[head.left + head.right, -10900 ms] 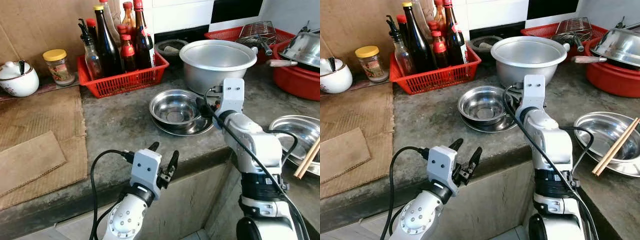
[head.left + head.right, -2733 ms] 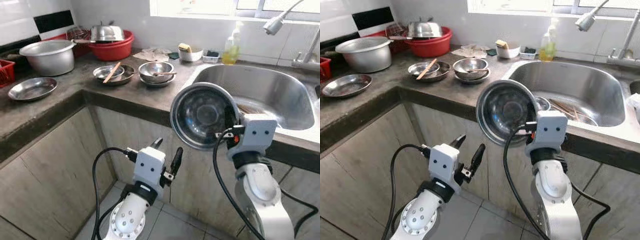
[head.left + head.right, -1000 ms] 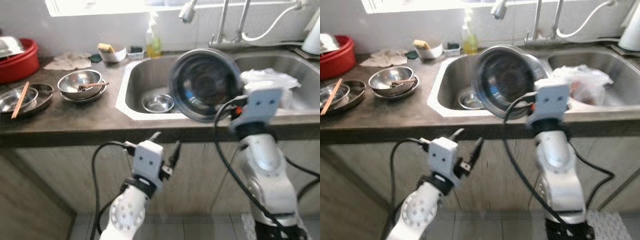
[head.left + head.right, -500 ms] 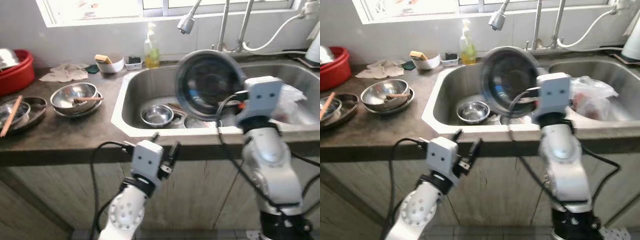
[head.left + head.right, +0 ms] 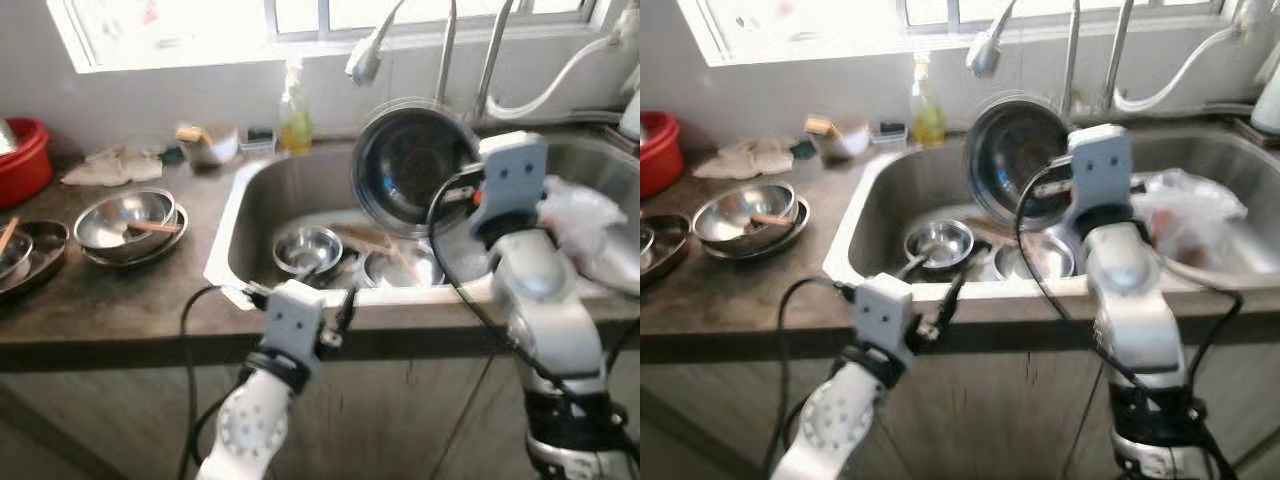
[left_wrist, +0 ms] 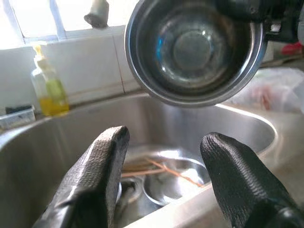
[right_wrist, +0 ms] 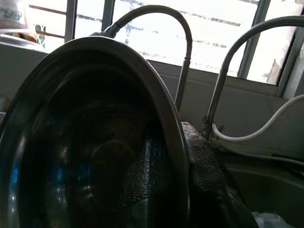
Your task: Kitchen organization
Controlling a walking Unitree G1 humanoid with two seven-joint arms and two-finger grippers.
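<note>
– What sits lowest?
– The stainless steel sink basin [image 5: 262,205], with small steel bowls [image 5: 306,247] inside.

– And the round steel bowl [image 5: 410,165]?
– Tilted on edge above the basin, its rim pinched by the right gripper [image 7: 183,156].

– The left gripper [image 6: 164,178]?
– Fingers spread wide, empty, before the sink's front edge.

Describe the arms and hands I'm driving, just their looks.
Both arms are silver, rounded metal shells with a boxy pale wrist block carrying small dark screw holes. A black cable loops along each. The left hand and right hand each end in two long black fingers with a woven, textured surface.
</note>
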